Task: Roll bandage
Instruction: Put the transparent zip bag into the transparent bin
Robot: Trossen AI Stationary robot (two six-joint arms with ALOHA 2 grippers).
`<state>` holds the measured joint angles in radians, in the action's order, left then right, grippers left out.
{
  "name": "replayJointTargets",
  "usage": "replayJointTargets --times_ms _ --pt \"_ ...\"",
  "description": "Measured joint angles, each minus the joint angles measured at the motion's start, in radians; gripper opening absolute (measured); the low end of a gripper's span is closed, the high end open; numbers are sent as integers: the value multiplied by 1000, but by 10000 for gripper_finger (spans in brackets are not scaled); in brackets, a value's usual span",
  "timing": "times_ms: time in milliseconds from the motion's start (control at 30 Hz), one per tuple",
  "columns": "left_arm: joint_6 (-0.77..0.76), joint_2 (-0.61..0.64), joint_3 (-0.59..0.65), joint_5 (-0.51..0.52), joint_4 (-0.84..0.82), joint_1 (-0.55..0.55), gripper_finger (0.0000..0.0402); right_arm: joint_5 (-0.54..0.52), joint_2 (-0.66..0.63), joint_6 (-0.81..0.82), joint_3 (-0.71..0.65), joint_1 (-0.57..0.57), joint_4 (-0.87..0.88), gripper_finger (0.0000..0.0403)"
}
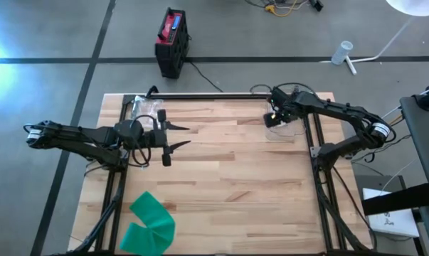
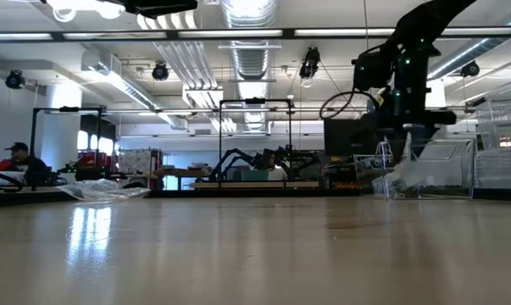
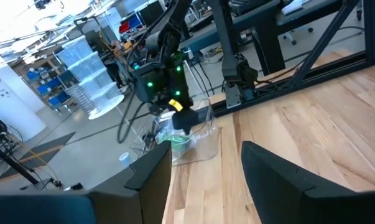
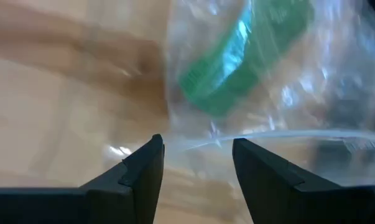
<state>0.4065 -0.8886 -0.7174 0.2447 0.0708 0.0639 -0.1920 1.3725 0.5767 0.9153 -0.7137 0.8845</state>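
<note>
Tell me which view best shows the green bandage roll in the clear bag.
The right wrist view: the green bandage roll shows large inside the clear bag, just beyond the right hand. The left wrist view shows it small and distant; in the high and low views it cannot be made out.

The middle of the counter (image 1: 228, 167) lies bare between the two arms, open to passage. The left tool (image 1: 177, 136) hangs over the left part, jaws apart. A clear bag (image 1: 280, 128) with the right tool (image 1: 272, 118) above it takes the far right corner. Crumpled plastic (image 1: 144, 108) sits at the far left corner. A green bandage (image 1: 149, 224) overhangs the near left edge.
</note>
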Motion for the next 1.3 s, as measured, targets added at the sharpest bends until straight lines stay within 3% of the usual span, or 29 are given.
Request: replayJointTargets --times_ms 200,533,867,1033,1233,1300 --pt "0 0 0 0 0 0 171 -2 28 -11 33 -53 -82 183" --pt "0 0 0 7 0 0 160 -29 43 -3 41 -81 113 166" --pt "0 0 0 7 0 0 175 -46 45 -2 28 -91 12 132" --pt "0 0 0 7 0 0 182 -79 45 -48 28 -98 -3 98" --pt "0 0 0 7 0 0 178 -97 44 -128 30 -97 1 16" --pt "0 0 0 7 0 0 172 -98 43 -156 46 -89 19 6"
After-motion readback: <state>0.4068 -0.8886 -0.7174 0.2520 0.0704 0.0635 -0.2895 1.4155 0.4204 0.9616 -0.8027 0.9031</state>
